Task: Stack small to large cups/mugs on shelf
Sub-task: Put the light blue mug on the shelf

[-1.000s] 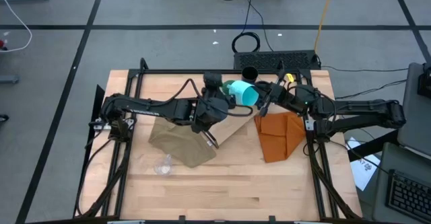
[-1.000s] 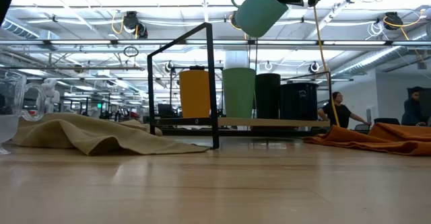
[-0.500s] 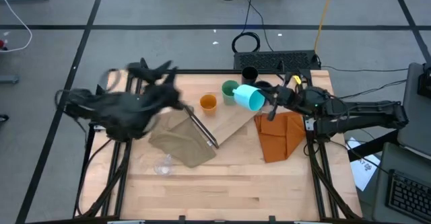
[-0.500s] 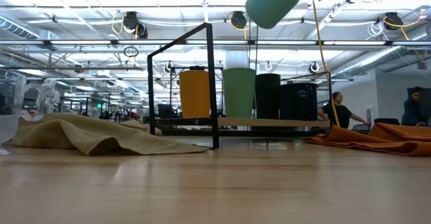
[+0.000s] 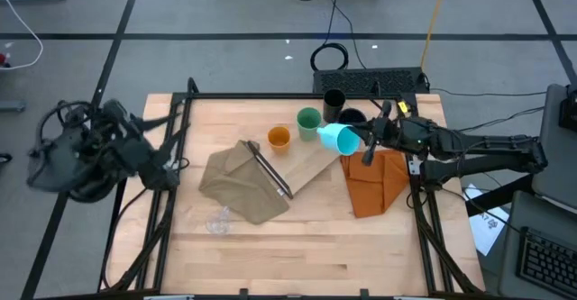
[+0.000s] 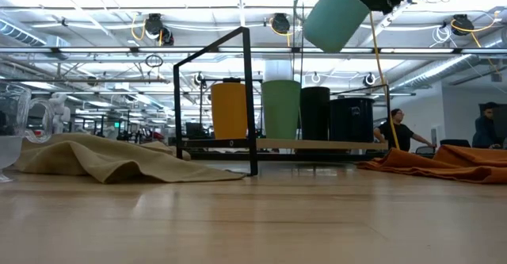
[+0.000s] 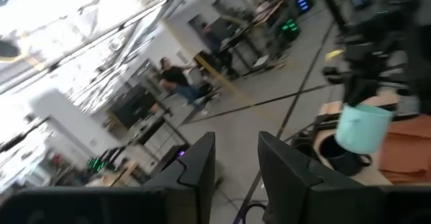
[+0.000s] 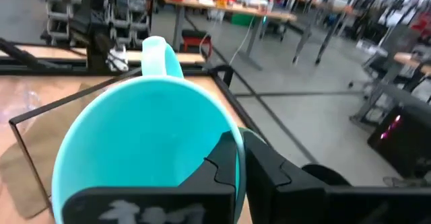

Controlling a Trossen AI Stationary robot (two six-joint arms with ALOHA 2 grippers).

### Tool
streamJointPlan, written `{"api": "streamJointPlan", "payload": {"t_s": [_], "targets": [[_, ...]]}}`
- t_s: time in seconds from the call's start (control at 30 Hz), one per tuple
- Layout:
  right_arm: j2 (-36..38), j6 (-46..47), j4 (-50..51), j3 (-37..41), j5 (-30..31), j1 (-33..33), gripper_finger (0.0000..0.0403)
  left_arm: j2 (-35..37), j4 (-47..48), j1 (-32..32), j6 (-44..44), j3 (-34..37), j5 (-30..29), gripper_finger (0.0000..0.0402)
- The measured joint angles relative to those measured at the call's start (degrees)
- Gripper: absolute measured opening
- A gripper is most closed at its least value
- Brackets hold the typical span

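My right gripper (image 5: 359, 140) is shut on the cyan handled mug (image 5: 338, 138) and holds it in the air above the shelf's right end. The shelf (image 5: 311, 165) is a pale board with a black frame (image 6: 247, 97). On it stand the orange cup (image 6: 229, 110), the green cup (image 6: 281, 109), the black tumbler (image 6: 314, 112) and the dark mug (image 6: 351, 119) in a row. A tiny clear cup (image 5: 217, 220) stands on the table nearer the front. My left gripper (image 5: 149, 151) is open with nothing in it, out past the table's left edge. My right gripper has the mug by its rim (image 8: 237, 148), on the side away from the handle (image 8: 159, 57). One finger (image 8: 219, 170) is inside the mug and the other (image 8: 273, 173) outside. The fingers come in about level from the table's right. The mug hangs clear of the shelf, tilted.
An olive-tan cloth (image 5: 239, 187) lies crumpled left of the shelf, and an orange cloth (image 5: 374, 181) lies under my right arm. A keyboard (image 5: 370, 82) and cables sit past the far edge. People stand in the room behind (image 6: 396, 129).
My left gripper has swung from beside the mug over the shelf out past the table's left edge, rising and rolling as it went. My right gripper has shifted a little toward the table's right with the mug, which has turned slightly and stays clear of the shelf.
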State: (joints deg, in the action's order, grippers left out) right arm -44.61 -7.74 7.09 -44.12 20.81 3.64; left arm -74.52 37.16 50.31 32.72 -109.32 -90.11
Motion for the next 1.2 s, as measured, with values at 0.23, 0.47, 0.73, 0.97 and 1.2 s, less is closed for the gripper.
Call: {"api": "streamJointPlan", "payload": {"t_s": [0.23,0.47,0.73,0.97,1.2], "targets": [[-8.1,3.2,11.6,-10.5,-0.1,0.0,0.0000,0.0,0.8,4.3,-0.3,0.1,0.0,0.0113],[-15.6,8.5,22.9,-17.2,-0.1,0.1,0.0000,0.0,7.5,6.9,-4.4,0.1,0.1,0.0113],[-18.1,11.1,24.4,-17.3,-4.4,3.6,0.0000,0.0,12.5,8.3,-8.9,0.1,0.1,0.0113],[-20.7,11.3,24.8,-17.3,-8.0,5.0,0.0000,0.0,12.6,8.7,-9.8,0.1,0.1,0.0113],[-25.3,10.6,24.7,-17.3,-9.1,6.9,0.0000,0.0,12.8,8.7,-10.9,0.1,0.1,0.0113]]}}
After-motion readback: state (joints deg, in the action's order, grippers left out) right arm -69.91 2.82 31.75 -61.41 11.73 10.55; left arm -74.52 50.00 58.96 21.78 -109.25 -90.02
